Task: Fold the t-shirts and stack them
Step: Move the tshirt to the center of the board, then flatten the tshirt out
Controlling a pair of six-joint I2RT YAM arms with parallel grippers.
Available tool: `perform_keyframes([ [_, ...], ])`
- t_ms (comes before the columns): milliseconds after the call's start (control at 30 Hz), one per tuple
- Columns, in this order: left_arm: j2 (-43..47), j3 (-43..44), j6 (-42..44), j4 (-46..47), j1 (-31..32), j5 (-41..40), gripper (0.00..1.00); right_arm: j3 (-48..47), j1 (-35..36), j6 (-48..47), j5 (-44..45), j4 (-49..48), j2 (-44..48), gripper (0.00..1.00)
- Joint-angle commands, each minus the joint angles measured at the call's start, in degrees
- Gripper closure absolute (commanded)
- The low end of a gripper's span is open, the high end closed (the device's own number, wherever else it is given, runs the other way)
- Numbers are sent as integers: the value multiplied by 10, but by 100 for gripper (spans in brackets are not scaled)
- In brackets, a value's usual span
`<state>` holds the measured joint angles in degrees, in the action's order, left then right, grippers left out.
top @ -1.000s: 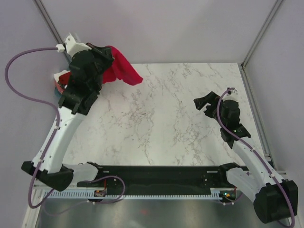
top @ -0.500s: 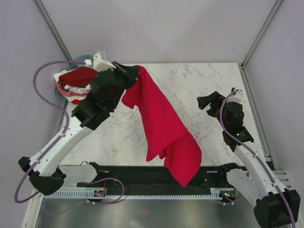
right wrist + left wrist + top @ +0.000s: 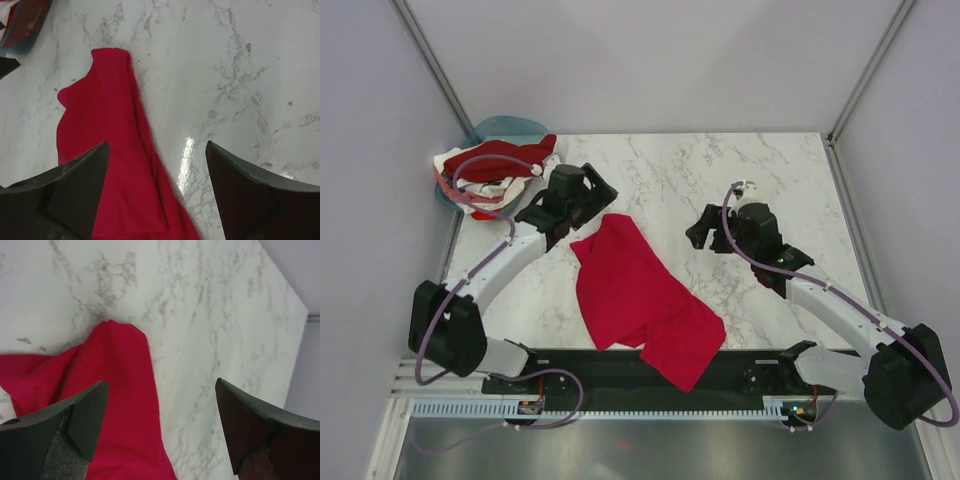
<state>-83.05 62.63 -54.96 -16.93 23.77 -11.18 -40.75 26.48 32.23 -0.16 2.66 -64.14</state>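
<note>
A bright crimson t-shirt (image 3: 638, 298) lies crumpled and stretched out on the marble table (image 3: 770, 170), its lower end draped over the near edge. My left gripper (image 3: 588, 200) hovers open just above the shirt's far tip; in the left wrist view the left gripper (image 3: 161, 385) has wide jaws with only the t-shirt (image 3: 117, 395) and marble below. My right gripper (image 3: 705, 228) stands open to the shirt's right; in the right wrist view the right gripper (image 3: 157, 145) holds nothing over the t-shirt's (image 3: 107, 150) edge. More t-shirts (image 3: 485, 170), dark red and white, are piled at the far left.
The pile sits in a teal basin (image 3: 505, 127) at the table's far left corner, also seen in the right wrist view as the basin (image 3: 25, 30). A black rail (image 3: 760, 365) runs along the near edge. Grey walls with metal posts enclose the table.
The left arm swung the crimson t-shirt out from the basin, lowered it and opened; the shirt now lies loose on the table. The right arm moved left toward it.
</note>
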Motion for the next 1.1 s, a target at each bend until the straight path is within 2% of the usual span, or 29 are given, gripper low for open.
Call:
perform_keyframes([
  [0, 92, -41, 47, 31, 29, 49, 4, -41, 39, -50, 36, 32, -10, 14],
  [100, 136, -110, 57, 58, 35, 65, 4, -45, 80, -63, 46, 65, -16, 17],
  [167, 154, -161, 82, 90, 34, 81, 5, -35, 134, -60, 63, 93, -20, 18],
  [333, 191, -204, 132, 147, 48, 130, 9, -6, 294, -25, 134, 165, -25, 21],
  [533, 237, -262, 172, 167, 53, 132, 10, 43, 423, 46, 160, 218, -13, 28],
  [700, 271, -279, 171, 167, 53, 121, 10, 54, 499, 107, 154, 243, -55, 28],
  [800, 287, -285, 170, 167, 53, 115, 10, 52, 567, 140, 155, 247, -84, 28],
  [1067, 310, -291, 175, 168, 53, 114, 10, 55, 632, 190, 161, 251, -105, 32],
])
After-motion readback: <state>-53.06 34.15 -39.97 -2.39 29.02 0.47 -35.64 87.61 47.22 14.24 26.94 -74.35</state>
